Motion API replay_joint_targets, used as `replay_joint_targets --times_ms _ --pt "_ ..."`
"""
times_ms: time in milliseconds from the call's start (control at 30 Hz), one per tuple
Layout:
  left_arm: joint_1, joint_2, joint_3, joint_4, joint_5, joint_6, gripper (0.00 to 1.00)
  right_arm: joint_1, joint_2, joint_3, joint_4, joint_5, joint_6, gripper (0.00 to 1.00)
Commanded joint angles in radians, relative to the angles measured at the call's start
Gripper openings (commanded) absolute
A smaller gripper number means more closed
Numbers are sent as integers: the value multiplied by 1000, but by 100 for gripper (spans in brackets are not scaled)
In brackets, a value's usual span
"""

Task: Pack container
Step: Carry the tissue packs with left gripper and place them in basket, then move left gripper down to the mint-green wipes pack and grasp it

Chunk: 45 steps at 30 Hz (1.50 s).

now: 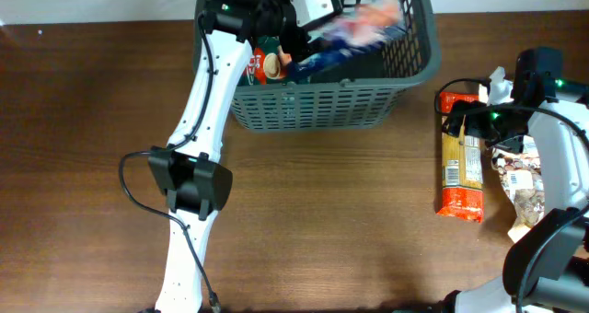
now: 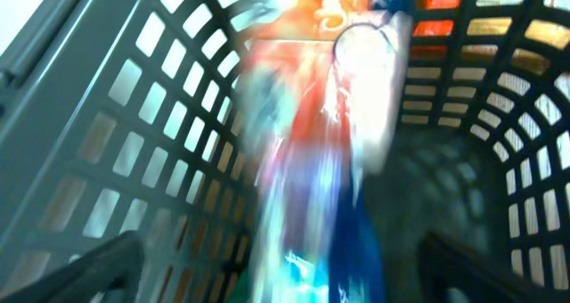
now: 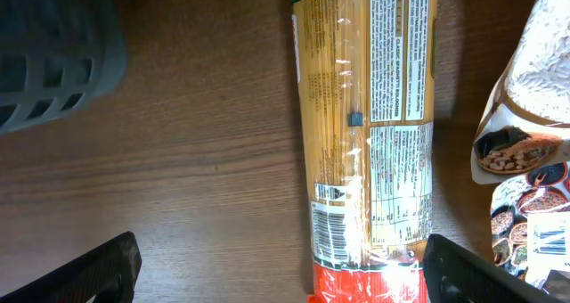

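Observation:
The dark grey lattice basket (image 1: 322, 106) stands at the table's far centre. My left gripper (image 1: 308, 5) is inside it near the back middle. In the left wrist view its fingers (image 2: 289, 272) are wide apart, with a motion-blurred blue, white and orange package (image 2: 321, 160) between and below them. The same package is a blur in the basket in the overhead view (image 1: 359, 28). My right gripper (image 1: 469, 118) hovers open over the top end of a long spaghetti packet (image 1: 460, 161) lying on the table. The packet (image 3: 370, 143) lies between its spread fingers (image 3: 294, 276), untouched.
A red and green package (image 1: 267, 64) lies in the basket's left end. Bags printed with beans or nuts (image 1: 525, 179) lie right of the spaghetti and also show in the right wrist view (image 3: 534, 98). The basket's corner (image 3: 53, 62) is at that view's upper left.

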Motion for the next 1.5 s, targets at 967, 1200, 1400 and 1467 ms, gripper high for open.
replay_joint_targets --times_ms 967,1200,1400,1467 --pt "451 -465 260 -615 -688 -974 95 -5 3 18 0 -13 -2 99" --pt "530 -432 -10 -687 -536 -986 95 -5 3 18 0 -13 -2 99" --pt "528 -429 -410 -611 -529 -882 81 -5 3 18 0 -13 -2 99" --pt "528 -429 -522 -592 -486 -797 73 -5 3 18 0 -13 -2 99"
